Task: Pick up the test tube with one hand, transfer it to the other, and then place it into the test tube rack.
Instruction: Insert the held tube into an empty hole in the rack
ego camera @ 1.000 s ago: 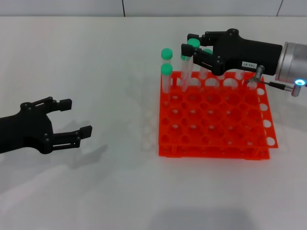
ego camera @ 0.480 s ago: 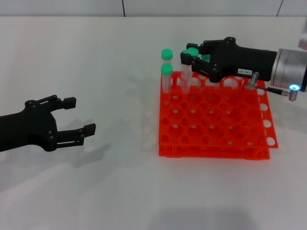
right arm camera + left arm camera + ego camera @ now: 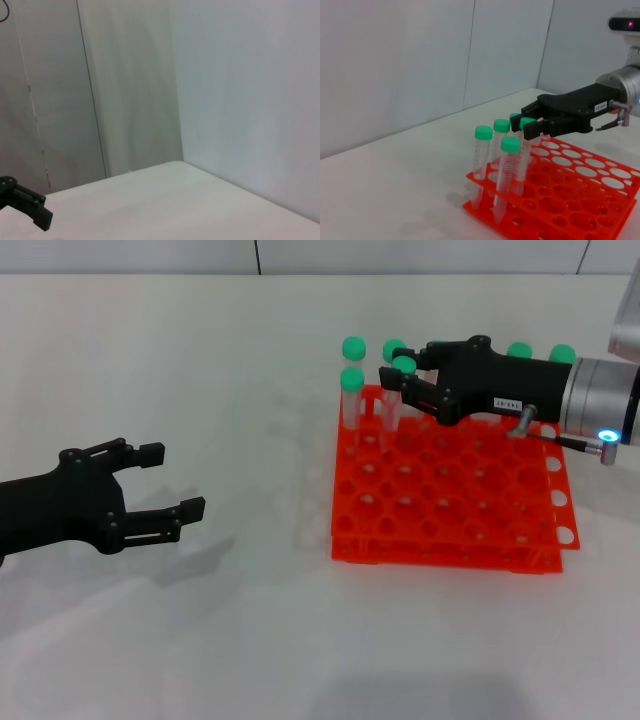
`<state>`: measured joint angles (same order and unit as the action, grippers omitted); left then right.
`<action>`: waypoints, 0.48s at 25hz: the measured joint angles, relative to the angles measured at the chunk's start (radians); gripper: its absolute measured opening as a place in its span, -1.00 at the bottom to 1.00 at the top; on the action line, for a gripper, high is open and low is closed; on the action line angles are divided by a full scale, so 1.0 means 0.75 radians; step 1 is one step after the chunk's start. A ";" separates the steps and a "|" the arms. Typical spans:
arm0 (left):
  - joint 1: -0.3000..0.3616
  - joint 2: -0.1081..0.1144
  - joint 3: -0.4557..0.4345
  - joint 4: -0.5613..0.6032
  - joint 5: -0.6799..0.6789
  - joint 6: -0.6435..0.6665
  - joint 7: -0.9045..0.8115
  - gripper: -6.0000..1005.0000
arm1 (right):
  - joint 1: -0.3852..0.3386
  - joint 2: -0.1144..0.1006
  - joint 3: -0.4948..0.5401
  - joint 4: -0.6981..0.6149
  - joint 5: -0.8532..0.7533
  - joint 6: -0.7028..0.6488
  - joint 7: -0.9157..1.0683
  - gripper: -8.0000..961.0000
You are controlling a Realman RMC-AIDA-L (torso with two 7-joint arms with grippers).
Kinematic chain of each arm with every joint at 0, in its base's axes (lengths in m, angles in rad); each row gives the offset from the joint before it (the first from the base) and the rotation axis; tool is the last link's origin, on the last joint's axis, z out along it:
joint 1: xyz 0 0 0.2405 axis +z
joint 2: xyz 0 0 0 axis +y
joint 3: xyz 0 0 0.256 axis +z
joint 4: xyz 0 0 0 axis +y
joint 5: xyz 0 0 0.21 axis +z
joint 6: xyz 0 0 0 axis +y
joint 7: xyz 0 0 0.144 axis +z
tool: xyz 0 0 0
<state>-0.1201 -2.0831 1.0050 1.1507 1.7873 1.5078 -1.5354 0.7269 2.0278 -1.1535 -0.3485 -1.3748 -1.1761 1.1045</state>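
The orange-red test tube rack (image 3: 450, 510) stands on the white table, right of centre. My right gripper (image 3: 401, 368), black with a white label at its wrist, is shut on the green-capped test tube (image 3: 403, 366). It holds the tube upright, with the lower end down in a hole near the rack's far left corner. The left wrist view shows the same grip (image 3: 532, 126) on the tube (image 3: 527, 122) above the rack (image 3: 580, 200). My left gripper (image 3: 175, 480) is open and empty, low over the table at the left.
Several other green-capped tubes stand in the rack: two at the far left corner (image 3: 351, 380), one just behind the held tube (image 3: 394, 348), two at the far right (image 3: 519, 350). The right arm's silver cylinder (image 3: 595, 400) reaches over the rack's far right.
My right gripper has moved down and a little towards me, lowering the tube into the rack. My left gripper has drifted slightly to the right, still open.
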 joint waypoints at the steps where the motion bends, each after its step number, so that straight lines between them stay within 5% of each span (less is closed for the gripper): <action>1: 0.000 0.000 0.000 0.000 0.000 0.000 0.001 0.76 | 0.002 0.000 0.000 0.007 0.004 0.001 -0.005 -0.44; 12: -0.006 0.000 0.002 -0.003 0.005 0.000 0.002 0.76 | 0.000 0.000 -0.006 0.012 0.007 -0.010 -0.024 -0.32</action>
<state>-0.1248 -2.0830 1.0065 1.1487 1.7910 1.5079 -1.5339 0.7269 2.0277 -1.1579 -0.3394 -1.3697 -1.1837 1.0868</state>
